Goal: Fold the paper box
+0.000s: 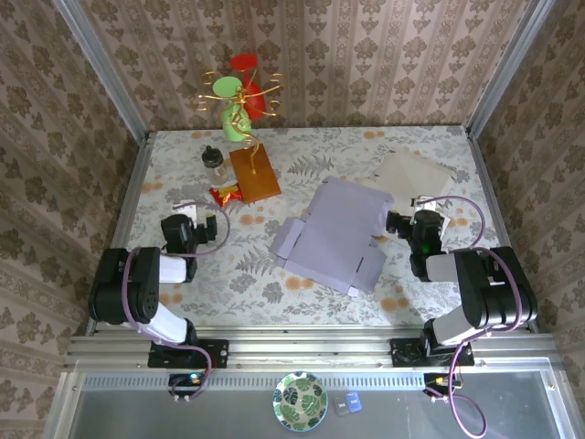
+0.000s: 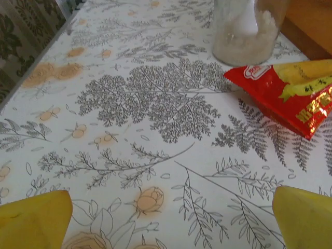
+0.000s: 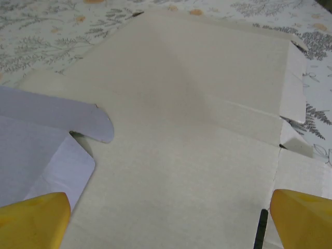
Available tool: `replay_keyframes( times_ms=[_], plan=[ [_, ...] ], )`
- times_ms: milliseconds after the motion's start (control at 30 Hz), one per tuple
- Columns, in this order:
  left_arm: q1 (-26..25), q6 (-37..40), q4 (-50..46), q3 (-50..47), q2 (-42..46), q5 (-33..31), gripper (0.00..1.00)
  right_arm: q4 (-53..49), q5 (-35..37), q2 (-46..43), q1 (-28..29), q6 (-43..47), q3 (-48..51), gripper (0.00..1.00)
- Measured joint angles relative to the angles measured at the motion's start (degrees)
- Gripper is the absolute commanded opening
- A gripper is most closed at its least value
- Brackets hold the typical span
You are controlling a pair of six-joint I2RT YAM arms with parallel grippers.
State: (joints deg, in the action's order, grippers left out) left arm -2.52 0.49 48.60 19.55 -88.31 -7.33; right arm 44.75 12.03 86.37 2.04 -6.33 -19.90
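At the left wrist view's top, a jar (image 2: 244, 36) is cut off beside a red packet (image 2: 290, 91) — left tool (image 2: 168, 220), right tool (image 3: 168, 218) gape.

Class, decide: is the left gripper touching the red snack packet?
Apart. The left wrist view shows bare patterned tablecloth between the left gripper and the red snack packet.

damask wallpaper walls (image 1: 366, 55) round floral-cloth table (image 1: 183, 174), w/ even light.
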Motion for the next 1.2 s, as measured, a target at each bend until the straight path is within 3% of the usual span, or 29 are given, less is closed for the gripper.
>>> replay_keyframes(
  times_ms=[1000,1200],
  plan=[
    [0.0,0.83,4.76,0.48,-0.24,-0.96,1.0,4.92,1.36,0.39,0.26,0.66,-0.68,1.0],
    [-1.25,1.44,12.26,-3.26,-0.24,-4.94,1.0,7.48,2.51,-0.11,1.09,1.53,0.46,1.0]
  ],
)
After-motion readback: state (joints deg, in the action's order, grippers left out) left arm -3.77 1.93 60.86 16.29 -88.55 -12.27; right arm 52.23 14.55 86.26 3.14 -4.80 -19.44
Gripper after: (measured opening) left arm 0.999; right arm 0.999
